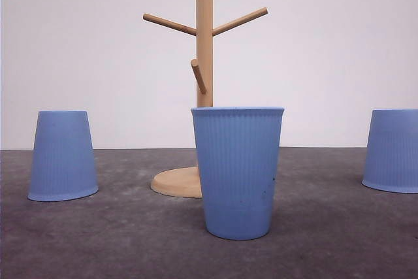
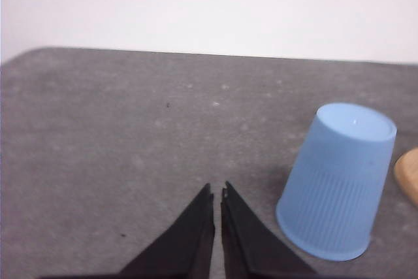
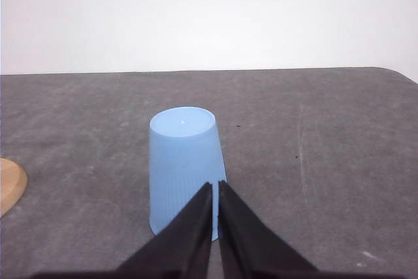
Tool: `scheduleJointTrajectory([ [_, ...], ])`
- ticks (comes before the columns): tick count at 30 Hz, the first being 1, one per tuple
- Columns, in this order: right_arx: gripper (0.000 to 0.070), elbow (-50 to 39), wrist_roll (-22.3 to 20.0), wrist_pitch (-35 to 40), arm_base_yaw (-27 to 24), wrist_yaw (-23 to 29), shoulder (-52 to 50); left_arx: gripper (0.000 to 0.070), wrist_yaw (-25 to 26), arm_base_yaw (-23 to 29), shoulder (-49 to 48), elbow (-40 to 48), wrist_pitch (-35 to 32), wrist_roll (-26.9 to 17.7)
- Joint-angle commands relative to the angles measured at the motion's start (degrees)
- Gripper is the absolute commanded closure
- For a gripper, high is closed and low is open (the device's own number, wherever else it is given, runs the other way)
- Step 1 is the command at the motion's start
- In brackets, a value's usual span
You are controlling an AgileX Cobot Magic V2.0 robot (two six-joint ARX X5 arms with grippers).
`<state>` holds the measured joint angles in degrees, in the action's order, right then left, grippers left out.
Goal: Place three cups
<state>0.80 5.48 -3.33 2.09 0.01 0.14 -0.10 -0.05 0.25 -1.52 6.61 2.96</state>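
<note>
We have three blue cups on the grey tabletop [image 1: 326,240] around a wooden rack [image 1: 204,63] with pegs: the middle cup [image 1: 238,171] stands upright, mouth up, in front of the rack's round base, while the left cup [image 1: 63,155] and the right cup [image 1: 392,150] sit upside down, well apart on either side. Our left pincer [image 2: 217,191] is closed and empty, with the left cup just beside it; our right pincer [image 3: 215,187] is also closed and empty, pointing straight at the right cup. The main risk we see is pushing forward with the pincers closed, which would shove or tip these light cups instead of gripping them. The tapered, ribbed walls could also slip out of a loose grip, and a careless swing near the rack might catch a peg.
</note>
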Motion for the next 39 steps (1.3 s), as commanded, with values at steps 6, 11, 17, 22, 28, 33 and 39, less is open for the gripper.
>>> scheduleJointTrajectory([
  [6,0.0689,-0.13,12.64,1.01,0.07,0.02,0.04,0.0700,0.09,0.04,-0.09,0.81,-0.91,16.62],
  [11,0.0689,0.05,20.66,5.48,0.02,0.00,0.04,0.0700,0.11,0.04,-0.09,0.80,-5.80,27.06],
  [17,0.0694,4.28,25.40,7.77,0.02,-0.09,0.07,0.0700,0.50,0.04,-0.09,-1.92,-12.74,32.37],
  [22,0.0694,12.51,24.92,-0.90,0.02,0.04,0.15,0.0699,0.48,0.04,0.32,-9.08,-6.79,32.20],
  [28,0.0694,22.24,23.56,-13.98,0.02,-1.69,3.59,0.0699,0.50,0.04,4.53,-21.04,8.63,26.11],
  [33,0.0694,28.76,21.38,-23.69,0.02,-5.50,10.07,0.0700,3.45,0.04,11.75,-30.75,24.14,18.50],
  [39,0.0694,35.08,12.24,-32.43,0.02,-11.74,21.11,0.0700,10.51,0.04,21.57,-39.30,39.80,9.99],
])
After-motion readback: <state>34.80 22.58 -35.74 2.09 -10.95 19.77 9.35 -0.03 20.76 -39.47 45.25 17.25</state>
